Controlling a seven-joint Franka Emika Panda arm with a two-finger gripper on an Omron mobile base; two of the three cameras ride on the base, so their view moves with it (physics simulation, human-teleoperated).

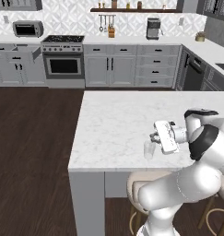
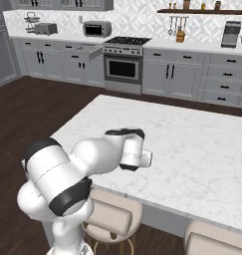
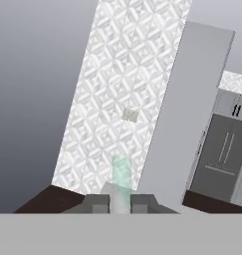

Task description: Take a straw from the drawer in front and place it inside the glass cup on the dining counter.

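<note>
The white marble dining counter [image 1: 111, 117] [image 2: 192, 144] lies in front of me. Near its front edge stands the small glass cup [image 1: 149, 150]. My gripper [image 1: 153, 137] hovers just above and to the right of the cup, pointing left and level. In the hand view my gripper [image 3: 121, 201] is shut on the straw [image 3: 121, 174], a pale translucent stick rising between the fingertips. In the left base view the straw is too thin to make out. The grey drawer [image 1: 35, 51] [image 2: 91, 52] stands open far back, left of the oven.
Round beige stools [image 1: 141, 184] [image 2: 112, 215] sit under the counter's near edge by my base. Along the back wall run grey cabinets, the oven with cooktop [image 1: 62, 57] and a toaster oven [image 1: 28, 28]. Dark wood floor [image 1: 35, 138] lies to the left.
</note>
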